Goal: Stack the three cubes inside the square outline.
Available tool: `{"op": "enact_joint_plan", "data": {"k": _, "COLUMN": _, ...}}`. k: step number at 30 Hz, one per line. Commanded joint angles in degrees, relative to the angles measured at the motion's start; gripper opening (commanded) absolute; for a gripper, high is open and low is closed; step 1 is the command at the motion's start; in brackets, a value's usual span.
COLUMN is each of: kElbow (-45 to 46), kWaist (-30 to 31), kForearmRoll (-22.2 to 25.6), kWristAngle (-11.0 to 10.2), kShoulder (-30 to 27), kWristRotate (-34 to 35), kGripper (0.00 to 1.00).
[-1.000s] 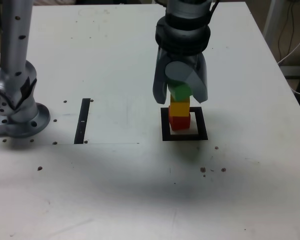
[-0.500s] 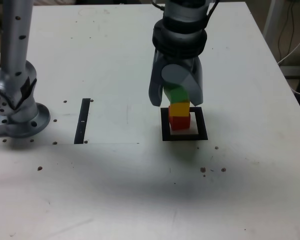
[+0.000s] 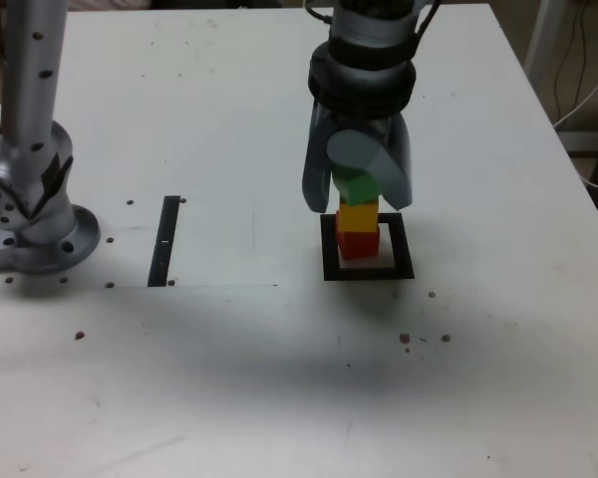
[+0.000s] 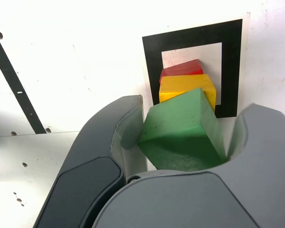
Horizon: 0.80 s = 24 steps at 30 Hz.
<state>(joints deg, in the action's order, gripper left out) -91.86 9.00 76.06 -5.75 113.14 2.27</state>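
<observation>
The three cubes stand as one tower inside the square outline [image 3: 368, 272] [image 4: 152, 66]. The red cube [image 3: 358, 243] [image 4: 180, 69] is at the bottom, with the yellow cube [image 3: 358, 216] [image 4: 185, 88] on it. The green cube [image 3: 357, 185] [image 4: 183, 133] sits on top, turned a little against the yellow one. My gripper [image 3: 358, 203] [image 4: 194, 114] hangs straight over the tower with one jaw on each side of the green cube. In the wrist view the jaws stand slightly off the cube's faces, so the gripper reads as open around it.
The arm's grey base [image 3: 35, 229] stands at the exterior view's left. A thin black strip [image 3: 165, 239] [image 4: 14, 85] lies between the base and the outline. Small dark specks [image 3: 424, 339] dot the white table in front, and the table edge and a cable lie at the right.
The jaws have widened a little around the green cube, which now rests on the yellow one. The gripper swayed slightly left and back; the tower has not moved.
</observation>
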Motion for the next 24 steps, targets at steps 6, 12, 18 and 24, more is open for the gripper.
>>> {"op": "enact_joint_plan", "data": {"k": 6, "kElbow": 0.29, "kWaist": -0.16, "kForearmRoll": -0.12, "kWristAngle": -0.42, "kShoulder": -0.37, "kWristRotate": -0.07, "kGripper": 0.99}}
{"op": "enact_joint_plan", "data": {"k": 12, "kElbow": 0.44, "kWaist": -0.17, "kForearmRoll": 0.41, "kWristAngle": -1.21, "kShoulder": -0.73, "kWristRotate": 0.26, "kGripper": 0.99}}
{"op": "enact_joint_plan", "data": {"k": 18, "kElbow": -0.07, "kWaist": -0.17, "kForearmRoll": 2.22, "kWristAngle": -1.37, "kShoulder": -1.48, "kWristRotate": 0.39, "kGripper": 0.99}}
{"op": "enact_joint_plan", "data": {"k": 24, "kElbow": -0.52, "kWaist": -0.35, "kForearmRoll": 7.36, "kWristAngle": -1.28, "kShoulder": -6.35, "kWristRotate": -0.55, "kGripper": 0.99}}
